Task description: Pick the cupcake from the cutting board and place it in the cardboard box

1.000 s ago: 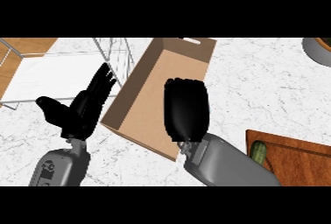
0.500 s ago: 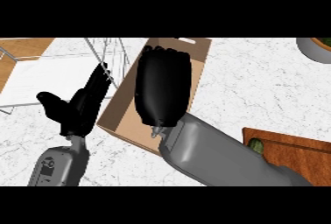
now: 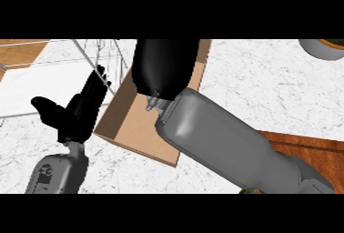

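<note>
Cardboard box (image 3: pixel 131 129) is what you see in the middle of the white marble counter (image 3: pixel 262 82). It is brown and open at the top.

The robot's right hand (image 3: pixel 164 63) hangs right over the far part of the box and covers much of the inside. You see only the black back of this hand, so you cannot tell if it is holding something or has let go. The grey right forearm (image 3: pixel 222 141) comes in from the near right corner and crosses the box's near right edge.

You cannot see the cupcake. The right hand and arm hide what is under them, so you cannot tell where it is.

The wooden cutting board (image 3: pixel 312 148) lies to the right of the box, on the near side. The arm covers part of it.

The left hand (image 3: pixel 70 116) rests just left of the box. It is open and holds nothing, with straight fingers pointing to the far side and the thumb sticking out to the left. You cannot tell if it touches the box's left wall.

A thin wire rack (image 3: pixel 94 52) stands at the far left, and a grey bowl (image 3: pixel 326 48) peeks in at the far right corner.
</note>
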Controlling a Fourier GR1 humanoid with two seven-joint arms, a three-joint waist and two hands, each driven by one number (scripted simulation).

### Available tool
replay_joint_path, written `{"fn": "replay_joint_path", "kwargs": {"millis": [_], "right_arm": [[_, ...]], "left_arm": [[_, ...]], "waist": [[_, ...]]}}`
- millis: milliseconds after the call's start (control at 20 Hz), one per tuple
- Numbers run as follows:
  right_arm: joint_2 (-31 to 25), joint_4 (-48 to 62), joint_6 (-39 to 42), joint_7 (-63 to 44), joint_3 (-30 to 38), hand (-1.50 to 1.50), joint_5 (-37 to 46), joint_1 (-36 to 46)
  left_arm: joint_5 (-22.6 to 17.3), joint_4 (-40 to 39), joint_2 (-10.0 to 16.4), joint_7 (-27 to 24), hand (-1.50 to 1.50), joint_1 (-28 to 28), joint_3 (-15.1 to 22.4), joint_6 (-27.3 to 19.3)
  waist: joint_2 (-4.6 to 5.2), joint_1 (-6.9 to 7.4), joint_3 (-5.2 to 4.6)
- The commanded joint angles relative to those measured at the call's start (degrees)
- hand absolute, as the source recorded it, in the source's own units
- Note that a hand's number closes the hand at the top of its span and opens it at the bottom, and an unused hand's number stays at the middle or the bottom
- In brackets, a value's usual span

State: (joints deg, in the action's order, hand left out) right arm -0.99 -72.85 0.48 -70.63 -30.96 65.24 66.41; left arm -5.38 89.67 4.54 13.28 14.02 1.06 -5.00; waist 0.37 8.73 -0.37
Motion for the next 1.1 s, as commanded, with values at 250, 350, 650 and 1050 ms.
{"fn": "replay_joint_path", "kwargs": {"millis": [250, 350, 650, 1050], "right_arm": [[0.9, 10.5, -2.3, -14.6, 1.0, 1.5, 2.8, 4.9], [0.9, 12.8, -1.9, -14.6, 0.8, 1.5, 1.9, 5.4], [0.9, 17.5, -3.8, -13.3, 0.1, 1.5, 1.0, 3.7], [0.9, 27.4, 7.9, -5.5, 5.7, -1.5, -12.2, -2.0]], "left_arm": [[0.0, 0.4, 0.3, -1.8, 0.0, -2.8, -1.6, -0.8], [-0.7, 0.6, 1.1, -1.5, 0.0, -2.1, -3.1, -0.8], [-1.0, 2.3, 1.9, -2.2, 0.0, -5.0, -3.8, -0.2], [-0.8, 3.4, 2.0, -0.2, 0.0, -4.6, -3.2, -0.4]], "waist": [[-0.2, -3.91, 0.14], [-0.08, -4.02, 0.15], [-0.1, -5.32, 0.24], [-0.01, -5.82, 0.28]]}}
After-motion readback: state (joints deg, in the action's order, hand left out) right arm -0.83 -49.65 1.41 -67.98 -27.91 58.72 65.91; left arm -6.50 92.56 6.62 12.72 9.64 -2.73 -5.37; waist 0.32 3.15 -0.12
